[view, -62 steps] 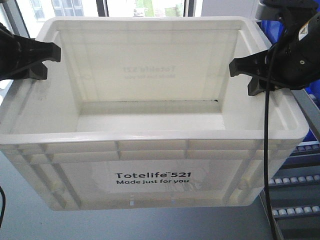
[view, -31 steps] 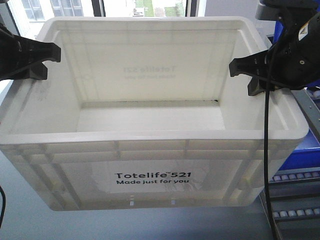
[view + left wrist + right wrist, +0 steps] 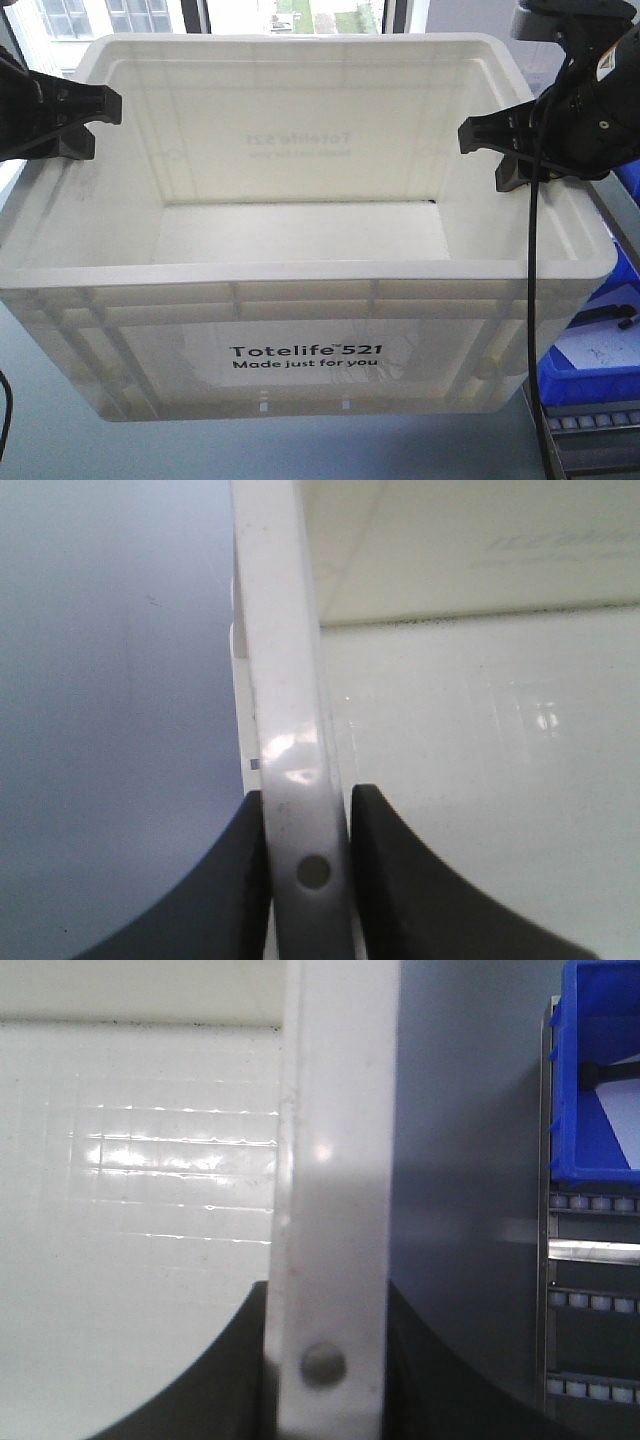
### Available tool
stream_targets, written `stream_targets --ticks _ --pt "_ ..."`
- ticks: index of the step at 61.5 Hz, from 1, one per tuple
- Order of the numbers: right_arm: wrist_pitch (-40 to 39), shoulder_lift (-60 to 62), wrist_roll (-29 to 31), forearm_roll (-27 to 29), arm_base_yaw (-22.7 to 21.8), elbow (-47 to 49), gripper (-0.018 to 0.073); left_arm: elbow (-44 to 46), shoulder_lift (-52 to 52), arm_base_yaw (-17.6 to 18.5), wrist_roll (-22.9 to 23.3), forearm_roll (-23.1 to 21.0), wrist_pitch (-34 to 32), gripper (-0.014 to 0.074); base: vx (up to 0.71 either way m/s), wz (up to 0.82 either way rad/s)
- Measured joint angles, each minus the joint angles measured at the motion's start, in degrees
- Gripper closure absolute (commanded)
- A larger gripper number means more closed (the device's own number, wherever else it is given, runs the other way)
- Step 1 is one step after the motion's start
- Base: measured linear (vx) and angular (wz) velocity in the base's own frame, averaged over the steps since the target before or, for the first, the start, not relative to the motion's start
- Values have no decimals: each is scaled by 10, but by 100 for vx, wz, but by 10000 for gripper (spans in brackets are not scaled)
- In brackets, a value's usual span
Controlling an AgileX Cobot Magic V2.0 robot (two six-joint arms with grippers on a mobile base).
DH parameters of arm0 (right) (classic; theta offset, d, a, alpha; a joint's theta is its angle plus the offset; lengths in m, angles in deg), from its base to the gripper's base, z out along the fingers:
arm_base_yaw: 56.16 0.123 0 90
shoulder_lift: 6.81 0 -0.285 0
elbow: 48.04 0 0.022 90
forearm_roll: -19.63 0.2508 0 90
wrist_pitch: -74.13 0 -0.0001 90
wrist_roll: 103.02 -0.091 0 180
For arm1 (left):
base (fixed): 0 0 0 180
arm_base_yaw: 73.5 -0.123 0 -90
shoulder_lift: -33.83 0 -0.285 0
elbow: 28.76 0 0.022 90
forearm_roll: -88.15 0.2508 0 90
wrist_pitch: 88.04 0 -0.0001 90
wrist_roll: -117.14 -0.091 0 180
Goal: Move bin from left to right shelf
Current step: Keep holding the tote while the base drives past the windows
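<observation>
Since a second ago the backdrop has slid past while the bin [image 3: 300, 300] kept its place in view, and a blue bin [image 3: 590, 370] now shows low at its right. One white bin, two grippers: the left gripper [image 3: 95, 125] clamps its left rim, the right gripper [image 3: 488, 158] its right rim. I'd keep both pinches firm and the arms moving together, level

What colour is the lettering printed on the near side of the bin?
Black lettering on the white bin; the exterior front-facing view shows it best.
</observation>
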Motion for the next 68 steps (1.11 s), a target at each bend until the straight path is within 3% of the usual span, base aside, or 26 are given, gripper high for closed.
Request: stream_targets --ticks 68 --pt "0 0 0 -1 0 0 509 0 0 0 0 0 -2 602 26 7"
